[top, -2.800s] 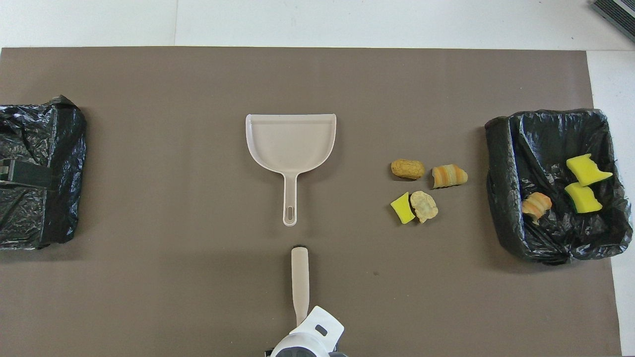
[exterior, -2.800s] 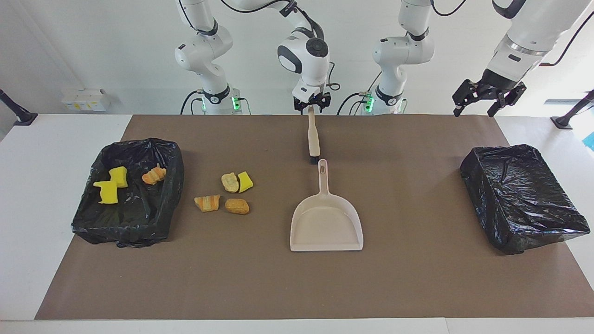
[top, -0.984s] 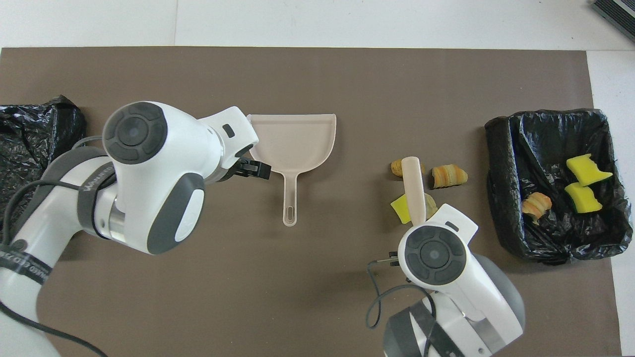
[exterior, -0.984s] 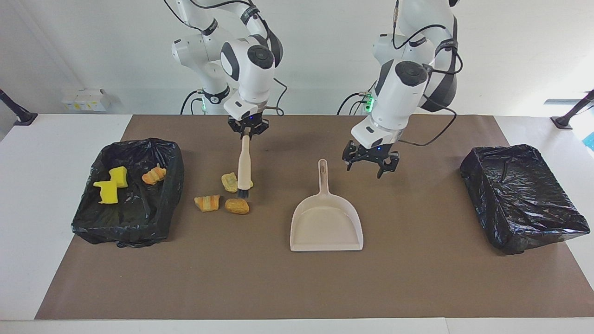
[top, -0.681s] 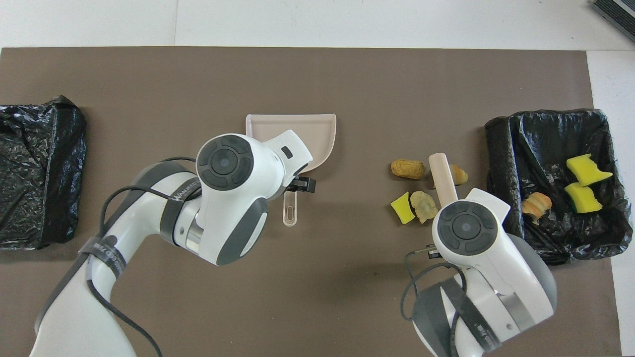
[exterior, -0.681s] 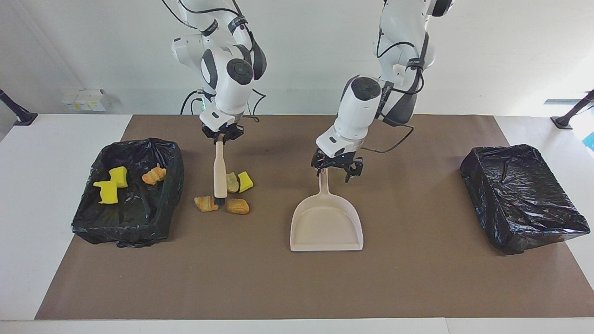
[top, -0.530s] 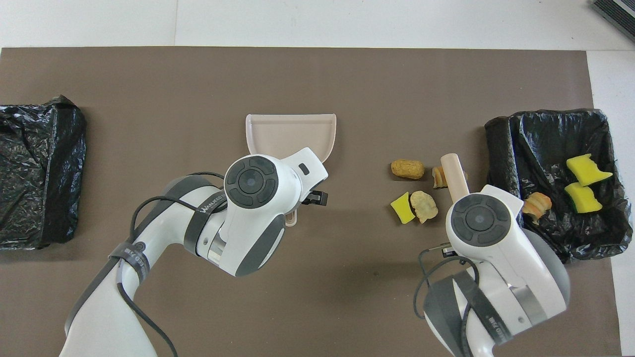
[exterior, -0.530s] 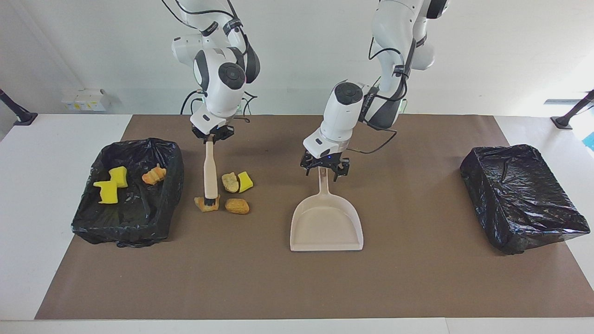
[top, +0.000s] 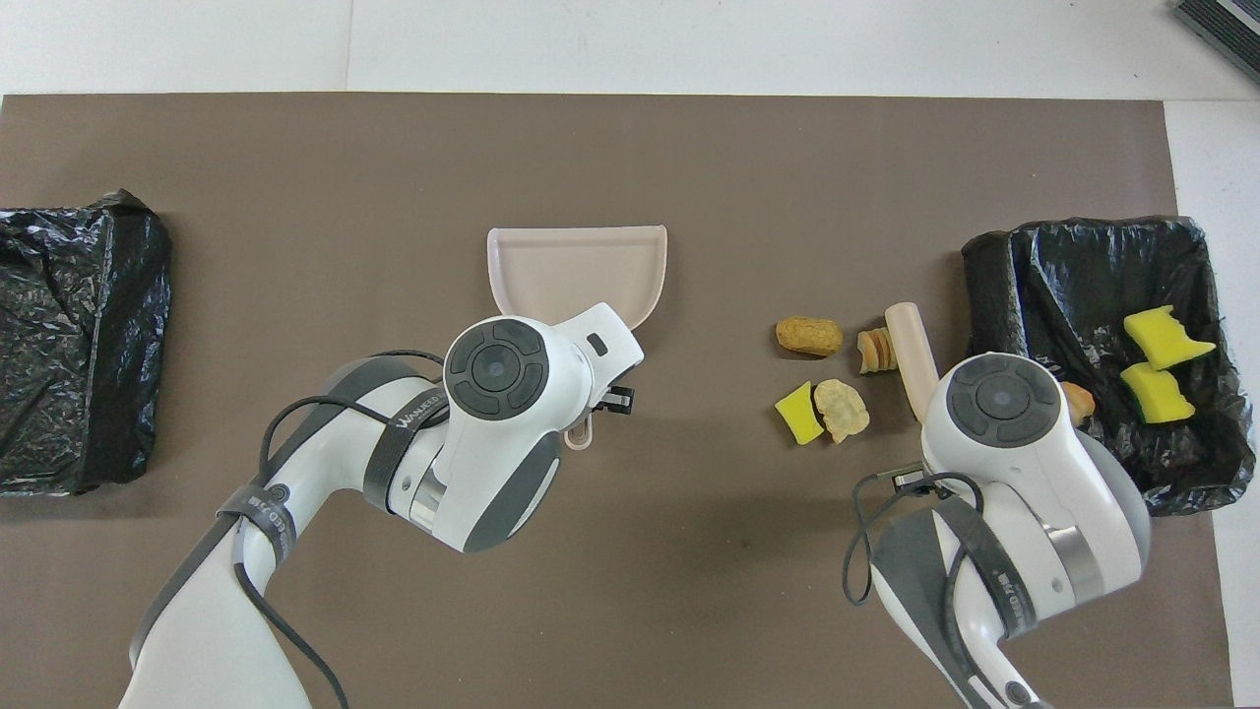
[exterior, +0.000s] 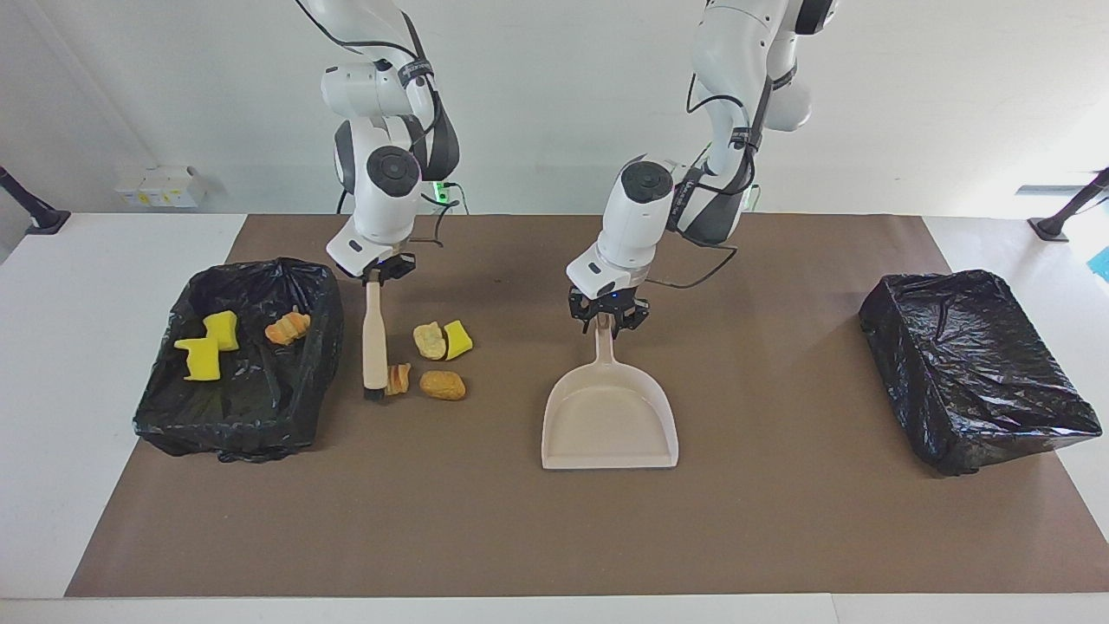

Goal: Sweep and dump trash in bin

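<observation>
Brown mat [exterior: 780,520] covers white table [exterior: 52,433] before pale wall [exterior: 537,87].

A white wall [exterior: 554,104] is filling the top of the facing view, with daylight glaring in at its upper right corner. A white table [exterior: 78,347] is running across both views, and a brown mat [exterior: 537,537] is covering most of it, leaving white strips showing at the sides. A small white box [exterior: 160,186] is sitting at the upper left, against the wall. Black stands [exterior: 30,212] are resting at both upper corners of the table, one [exterior: 1070,212] at the right.
</observation>
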`<state>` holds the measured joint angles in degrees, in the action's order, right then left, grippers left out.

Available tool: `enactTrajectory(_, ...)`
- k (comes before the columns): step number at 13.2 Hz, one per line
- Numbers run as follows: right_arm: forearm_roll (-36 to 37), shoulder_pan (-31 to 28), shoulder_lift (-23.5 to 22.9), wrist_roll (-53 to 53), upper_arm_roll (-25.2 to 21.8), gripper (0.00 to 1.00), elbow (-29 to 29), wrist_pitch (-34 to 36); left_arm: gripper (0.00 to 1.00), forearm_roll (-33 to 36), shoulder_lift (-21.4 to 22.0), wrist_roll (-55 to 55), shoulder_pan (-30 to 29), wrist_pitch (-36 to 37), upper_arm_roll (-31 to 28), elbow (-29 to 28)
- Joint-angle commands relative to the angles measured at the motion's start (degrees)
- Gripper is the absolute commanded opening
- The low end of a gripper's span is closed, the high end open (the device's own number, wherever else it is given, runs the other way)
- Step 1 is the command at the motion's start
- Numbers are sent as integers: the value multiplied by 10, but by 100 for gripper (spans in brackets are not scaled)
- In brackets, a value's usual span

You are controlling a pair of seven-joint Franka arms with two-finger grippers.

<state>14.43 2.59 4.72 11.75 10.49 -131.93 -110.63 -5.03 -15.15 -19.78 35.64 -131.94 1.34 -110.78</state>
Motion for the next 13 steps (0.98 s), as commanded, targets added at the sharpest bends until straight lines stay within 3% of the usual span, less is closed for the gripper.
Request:
enactTrajectory(1,-109,-4,3,-32,4,0,0,2,0,1,15,47,-12,-3,-4,-17)
enactTrajectory(4,-231,16,-3,-31,4,0,11,3,0,1,19,181,-59,10,-4,-7)
enactTrajectory(6,-252,37,-12,-7,4,0,35,16,0,0,19,334,-97,46,-4,14)
enactTrajectory(8,-238,53,-8,37,2,0,71,58,0,-2,24,475,-134,51,-4,21)
enactTrajectory(10,-169,52,3,39,2,0,84,88,0,-3,31,615,-160,70,-4,28)
enactTrajectory(13,-111,54,38,44,5,0,50,137,0,-4,39,759,-171,138,-5,29)
